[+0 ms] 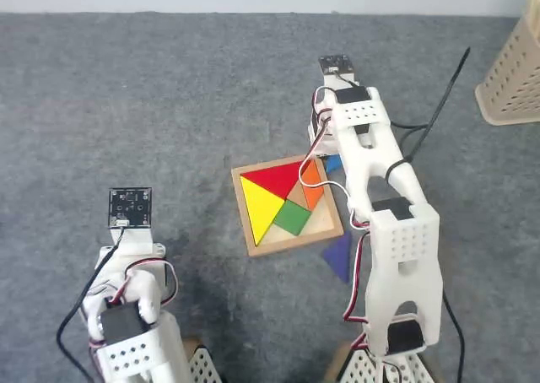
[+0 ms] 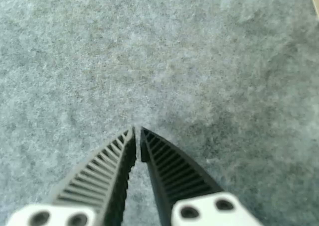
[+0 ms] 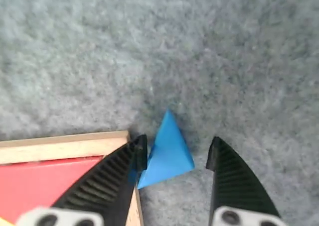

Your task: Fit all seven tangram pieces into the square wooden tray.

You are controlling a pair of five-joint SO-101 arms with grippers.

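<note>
The square wooden tray (image 1: 240, 204) lies mid-table and holds a red triangle (image 1: 274, 179), a yellow triangle (image 1: 260, 206), a green square (image 1: 292, 217) and an orange piece (image 1: 312, 185). A small blue triangle (image 3: 168, 151) lies on the carpet just off the tray's corner (image 3: 60, 146), partly hidden under the right arm (image 1: 371, 172) in the high view. My right gripper (image 3: 178, 149) is open and straddles it, one finger over the tray's edge. A purple triangle (image 1: 338, 255) lies on the carpet near the tray's front right side. My left gripper (image 2: 137, 132) is shut over bare carpet.
The left arm (image 1: 126, 315) sits folded at the front left, well away from the tray. A beige slotted basket (image 1: 515, 71) stands at the back right edge. Grey carpet covers the whole table.
</note>
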